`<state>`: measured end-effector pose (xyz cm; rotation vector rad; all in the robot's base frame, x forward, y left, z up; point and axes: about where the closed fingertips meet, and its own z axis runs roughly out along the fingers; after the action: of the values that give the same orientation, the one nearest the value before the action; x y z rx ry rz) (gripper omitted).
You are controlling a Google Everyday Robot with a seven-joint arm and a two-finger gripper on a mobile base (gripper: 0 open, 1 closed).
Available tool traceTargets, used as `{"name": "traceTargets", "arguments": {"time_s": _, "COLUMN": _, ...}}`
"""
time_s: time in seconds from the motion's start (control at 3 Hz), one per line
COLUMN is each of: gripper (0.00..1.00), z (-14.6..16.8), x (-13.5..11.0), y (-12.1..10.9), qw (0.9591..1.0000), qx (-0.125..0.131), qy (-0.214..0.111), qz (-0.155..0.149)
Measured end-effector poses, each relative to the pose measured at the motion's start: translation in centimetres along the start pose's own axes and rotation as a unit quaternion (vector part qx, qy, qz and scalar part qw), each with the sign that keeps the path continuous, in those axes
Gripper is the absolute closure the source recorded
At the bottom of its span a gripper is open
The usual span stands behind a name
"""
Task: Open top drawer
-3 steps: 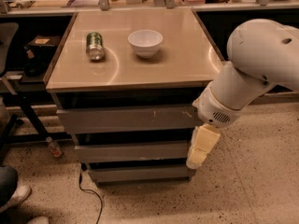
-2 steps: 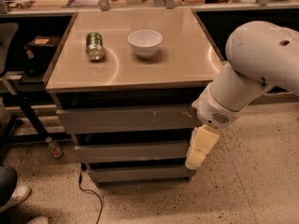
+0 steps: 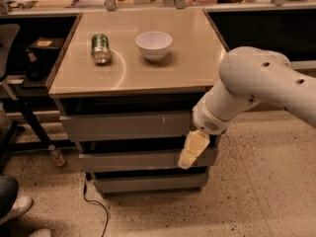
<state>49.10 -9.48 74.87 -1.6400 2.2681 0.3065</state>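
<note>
Grey top drawer (image 3: 123, 126) lies just above jaws.

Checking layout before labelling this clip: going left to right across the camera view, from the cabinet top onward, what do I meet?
Green can → white bowl → tool, hanging at the cabinet's right front, just below the top drawer at its right end.

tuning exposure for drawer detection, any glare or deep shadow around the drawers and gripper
Camera view: a soft sheen on the tabletop beside the can, no harsh glare; dark shadow fills the gap above the top drawer, whose front is evenly lit; the gripper, low at the drawers' right end, is brightly lit.
</note>
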Motion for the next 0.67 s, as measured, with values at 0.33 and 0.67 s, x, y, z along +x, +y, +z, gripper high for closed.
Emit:
{"name": "traceTargets", "arguments": {"time_s": 0.33, "gripper": 0.0, "z": 2.5, "x": -0.7, "y": -2.6, "qw": 0.9998, "qx": 0.01, "qy": -0.013, "qz": 0.009}}
{"name": "traceTargets", "arguments": {"time_s": 0.67, "gripper": 0.0, "z": 4.1, "x": -1.1, "y": -4.9, "qw": 0.9998, "qx": 0.015, "qy": -0.015, "qz": 0.006}}
